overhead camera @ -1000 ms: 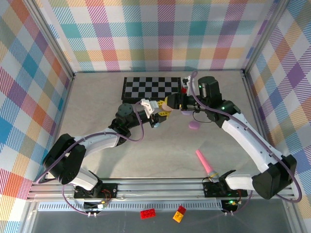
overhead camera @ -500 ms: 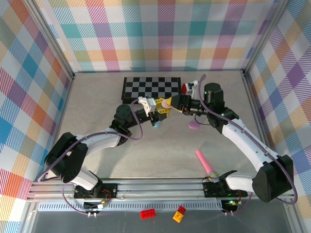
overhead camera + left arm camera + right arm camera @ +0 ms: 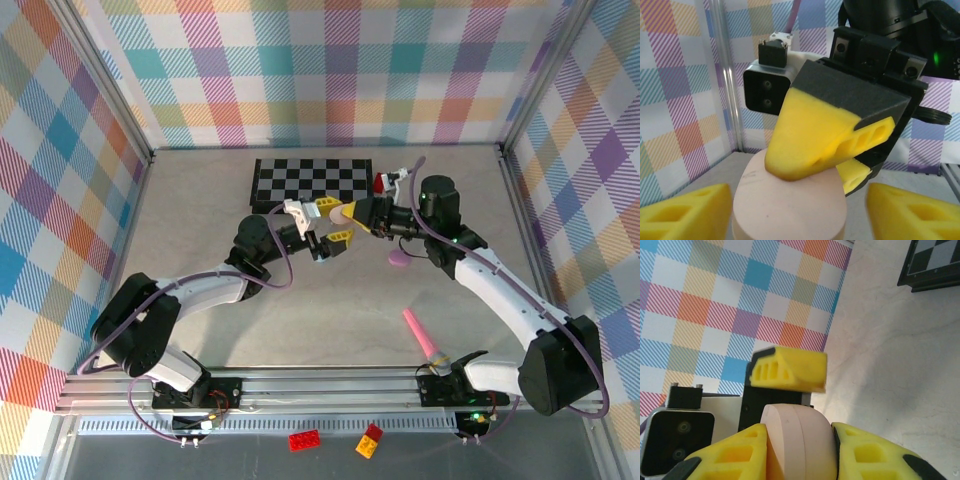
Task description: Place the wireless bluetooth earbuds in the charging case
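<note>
The right gripper [image 3: 354,212] is being pressed shut on the charging case [image 3: 790,212], a pale pink oval shell. In the right wrist view both of its yellow fingers [image 3: 735,452] are lying against the sides of the case. In the left wrist view one of these fingers is being laid on the top of the case.

The left gripper [image 3: 334,221] is being held open, with its jaws wide apart. The case is being flanked by its two yellow fingers [image 3: 685,215]; whether they are touching the case cannot be told. The case is being held up in the air between the two grippers, over the middle of the worktop [image 3: 200,250] and near to the chessboard [image 3: 310,180], which is lying at the far edge.

A small pale teal piece [image 3: 321,257] is being seen just under the left gripper; it is too small to tell if it is one of the earbuds. A lilac oval piece [image 3: 400,259] is lying on the worktop near the right arm, well apart from the case; bud or case, this cannot be told. A pink stick [image 3: 424,345] is lying toward the near right corner.
</note>
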